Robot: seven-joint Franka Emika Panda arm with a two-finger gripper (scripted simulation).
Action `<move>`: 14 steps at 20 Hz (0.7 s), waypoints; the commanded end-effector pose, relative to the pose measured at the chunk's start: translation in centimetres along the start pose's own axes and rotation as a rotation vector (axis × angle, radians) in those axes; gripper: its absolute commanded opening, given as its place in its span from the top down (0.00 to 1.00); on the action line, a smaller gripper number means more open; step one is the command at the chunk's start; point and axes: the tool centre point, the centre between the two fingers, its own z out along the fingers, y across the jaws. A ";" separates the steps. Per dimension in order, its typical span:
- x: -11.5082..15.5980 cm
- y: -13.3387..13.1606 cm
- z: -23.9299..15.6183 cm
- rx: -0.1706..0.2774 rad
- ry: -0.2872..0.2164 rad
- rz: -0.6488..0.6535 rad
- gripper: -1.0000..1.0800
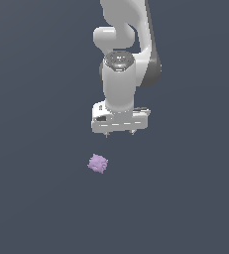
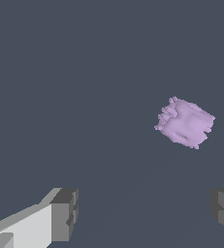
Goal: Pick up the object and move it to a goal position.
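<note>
On the flat dark slate-grey worktop (image 1: 36, 198), toward the exterior view's left of the arm, lies the object (image 1: 97, 163): a small, pale purple, lumpy ball, its surface covered all over with short knobby bumps. It is far smaller than the white pincer assembly above it. It rests alone on the worktop, touching nothing else. In the wrist view the same object (image 2: 185, 122) reads as a blocky lilac lump with a flatter, lighter patch near its middle and ragged knobs along its edges.

Further toward the exterior view's right and higher in the picture hangs the white arm (image 1: 120, 79), pointing straight down, with a grey-ringed joint at the wrist. At its lower end sits the pincer (image 1: 119, 133), its two short dark fingertips showing beneath the white hand body. The pincer hovers well clear of the worktop and is apart from the object, which lies below it and offset to the exterior view's left, not between the fingers.

In the wrist view the two grey finger pads (image 2: 64, 214) stand wide apart at opposite edges of the frame, with nothing between them but bare worktop. The pincer is spread and holds nothing.
</note>
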 end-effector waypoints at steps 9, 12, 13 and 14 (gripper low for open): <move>1.1 1.7 1.5 -0.011 -0.005 -0.184 0.04; 1.5 2.4 2.1 -0.014 -0.008 -0.259 0.04; 1.7 2.6 2.3 -0.015 -0.009 -0.284 0.04; 1.8 2.8 2.5 -0.016 -0.010 -0.309 0.04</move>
